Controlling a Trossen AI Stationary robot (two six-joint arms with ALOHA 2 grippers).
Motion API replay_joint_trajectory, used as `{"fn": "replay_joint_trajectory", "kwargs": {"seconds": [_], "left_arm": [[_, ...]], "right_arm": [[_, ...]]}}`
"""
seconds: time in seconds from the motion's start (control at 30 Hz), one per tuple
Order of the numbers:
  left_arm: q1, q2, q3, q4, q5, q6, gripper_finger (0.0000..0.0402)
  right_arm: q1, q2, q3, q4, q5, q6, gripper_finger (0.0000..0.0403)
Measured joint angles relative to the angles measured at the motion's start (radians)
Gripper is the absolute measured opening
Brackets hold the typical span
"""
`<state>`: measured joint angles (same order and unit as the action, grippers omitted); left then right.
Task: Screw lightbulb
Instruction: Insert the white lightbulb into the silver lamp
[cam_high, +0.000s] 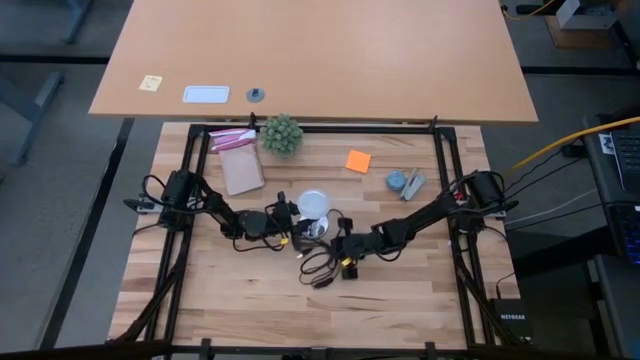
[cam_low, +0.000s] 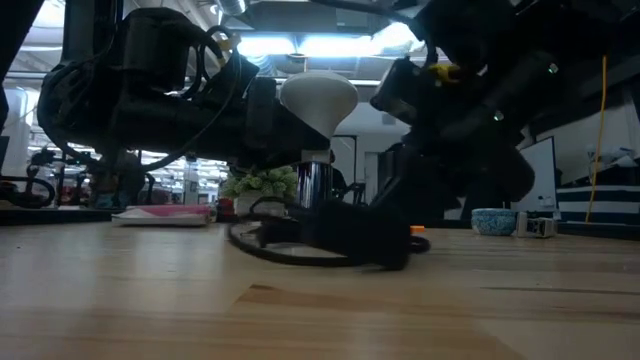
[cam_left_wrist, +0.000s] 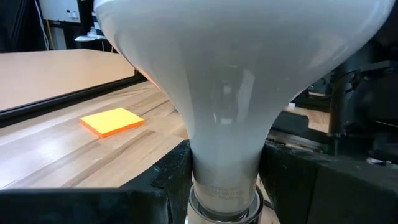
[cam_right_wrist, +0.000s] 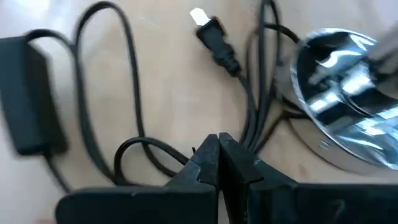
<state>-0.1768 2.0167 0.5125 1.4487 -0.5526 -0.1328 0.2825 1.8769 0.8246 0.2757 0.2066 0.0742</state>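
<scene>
Frosted white lightbulb (cam_left_wrist: 230, 81), silvery neck between left end effector (cam_left_wrist: 225, 186) fingers

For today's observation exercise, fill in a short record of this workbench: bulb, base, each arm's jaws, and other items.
bulb: white lightbulb upright, neck between the left gripper jaws
base: shiny socket base under the bulb, black cord looped on the table
right gripper: jaws shut, beside the cord, holding nothing
other items: orange sticky pad, green plant
</scene>
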Motion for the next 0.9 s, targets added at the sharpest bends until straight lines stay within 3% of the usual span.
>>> {"fn": "replay_joint_trajectory", "kwargs": {"seconds": [0.4, 0.9], "left_arm": [[0.001, 0.000, 0.000, -0.001, -0.008, 0.004, 0.0153], [0.000, 0.000, -0.001, 0.000, -0.004, 0.002, 0.0153]], "right_arm": [[-0.014, 0.003, -0.004, -0.084, 0.301, -0.002, 0.0007], [-0.168, 0.004, -0.006, -0.055, 0.309, -0.002, 0.0007]]}}
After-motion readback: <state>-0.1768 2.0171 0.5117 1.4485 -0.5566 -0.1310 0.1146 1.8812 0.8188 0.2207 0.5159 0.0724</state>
